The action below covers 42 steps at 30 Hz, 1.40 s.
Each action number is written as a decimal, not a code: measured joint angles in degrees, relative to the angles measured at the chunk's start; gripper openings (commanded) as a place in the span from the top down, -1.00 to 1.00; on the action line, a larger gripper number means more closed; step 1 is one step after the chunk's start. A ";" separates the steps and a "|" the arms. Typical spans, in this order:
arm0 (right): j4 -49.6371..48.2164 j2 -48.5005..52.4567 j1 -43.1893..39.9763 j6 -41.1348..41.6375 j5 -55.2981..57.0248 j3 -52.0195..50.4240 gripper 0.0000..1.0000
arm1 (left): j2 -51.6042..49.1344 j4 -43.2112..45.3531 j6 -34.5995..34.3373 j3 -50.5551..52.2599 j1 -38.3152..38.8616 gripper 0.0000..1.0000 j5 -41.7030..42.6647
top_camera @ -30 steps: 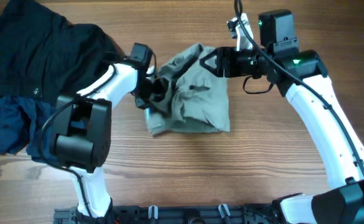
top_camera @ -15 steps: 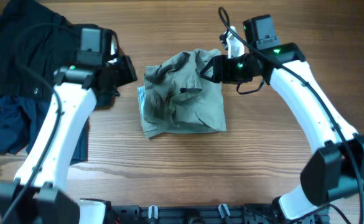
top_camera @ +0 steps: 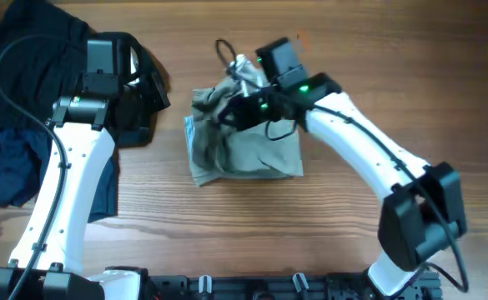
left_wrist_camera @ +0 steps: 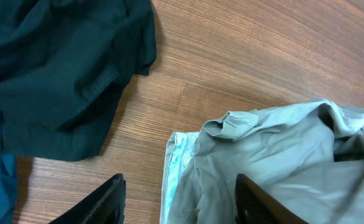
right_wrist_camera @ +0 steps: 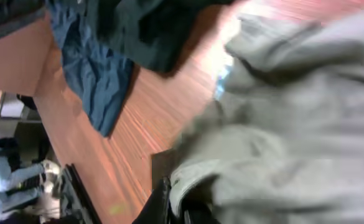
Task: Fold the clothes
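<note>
clothes (top_camera: 264,155) bunched in right pincer (top_camera: 228,114)

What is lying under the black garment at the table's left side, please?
The navy blue garment pokes out from under the black garment; how far it reaches beneath is covered.

The left arm (top_camera: 68,192), down the left of the overhead frame, is showing glossy white shells joined by boxy black joint housings. The right arm (top_camera: 356,146) is wearing the same white and black, with a green light (top_camera: 305,86) glowing near its wrist and a thin black cable (top_camera: 218,46) looping above. The left pincer's fingers (left_wrist_camera: 101,202) are showing matt black.
</note>
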State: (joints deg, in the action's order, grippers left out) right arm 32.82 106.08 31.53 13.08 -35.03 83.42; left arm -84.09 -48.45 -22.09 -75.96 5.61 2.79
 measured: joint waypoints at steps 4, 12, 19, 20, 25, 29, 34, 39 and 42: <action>-8.52 6.78 3.34 4.83 1.40 -0.02 0.91 | 0.00 0.02 -0.11 0.00 -0.74 -0.06 0.02; -15.45 9.33 3.06 9.46 -1.44 0.00 -0.63 | 0.00 0.07 -0.94 0.00 -4.66 -0.06 0.04; 1.33 0.70 -6.54 8.41 -5.25 2.86 -0.62 | 0.00 1.49 -2.34 0.00 -3.67 0.45 3.61; 5.09 -1.73 -9.42 7.89 -5.01 3.67 -0.16 | 0.00 1.62 -2.60 0.00 -3.02 0.53 4.07; 18.14 -5.05 -14.97 3.06 -1.51 2.25 0.91 | -1.88 3.32 -2.78 0.00 4.94 0.92 6.14; 16.83 -5.03 -14.45 1.79 -0.81 -3.04 0.92 | -9.03 7.89 -2.67 0.00 10.86 0.92 8.07; 8.15 -5.03 -14.43 2.95 -0.92 -7.26 0.91 | -15.96 13.38 -2.73 0.00 14.73 0.92 9.35; -6.80 -3.91 -13.55 9.03 -0.92 -13.40 0.91 | -21.73 16.17 -3.39 0.00 14.82 0.92 9.14; -10.69 3.04 -12.66 9.44 -0.92 -13.64 0.91 | -22.56 17.70 -3.58 0.00 14.82 0.92 6.95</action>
State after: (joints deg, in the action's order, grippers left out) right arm 22.13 109.12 18.87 22.52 -35.94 69.78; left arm -106.65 -30.74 -25.67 -75.96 20.43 9.74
